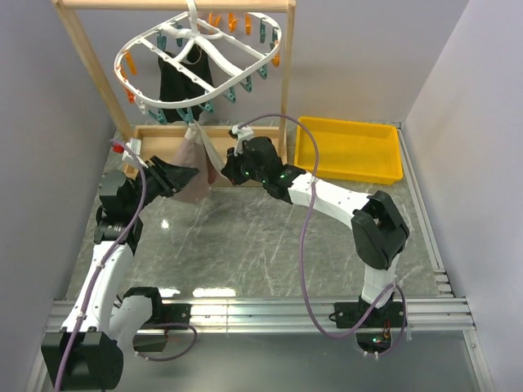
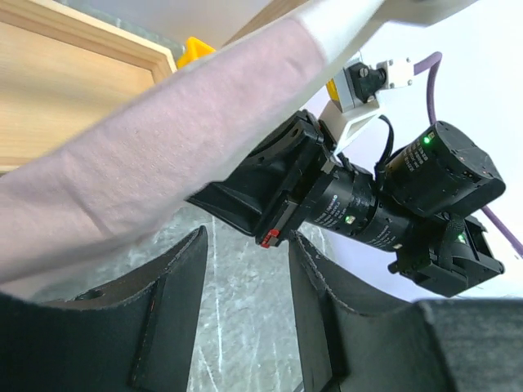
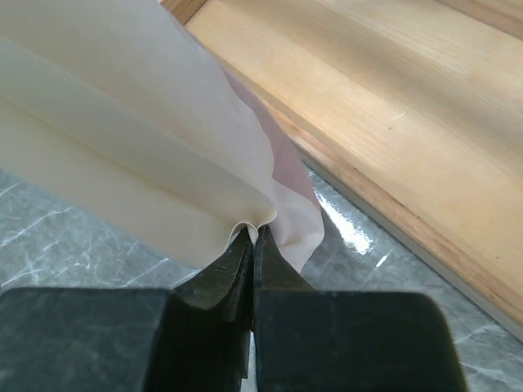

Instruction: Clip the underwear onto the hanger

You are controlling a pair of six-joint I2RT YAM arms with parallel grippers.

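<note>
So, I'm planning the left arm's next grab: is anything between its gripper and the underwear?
Nothing visible. The left gripper is open, the underwear draped just beyond its fingertips; the right gripper pinches the fabric's edge on the far side.

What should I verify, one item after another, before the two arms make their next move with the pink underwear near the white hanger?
1. Right gripper grips the dusty-pink fabric underwear: ok, its fingertips pinch a fold of the edge.
2. Left gripper free of cloth: ok, jaws open, nothing between them, the fabric passes above.
3. Upper corner of the underwear held by a teal clothespin of the white oval plastic hanger: ok, the fabric hangs from it.
4. Black garment on the hanger apart from both grippers: ok.
</note>
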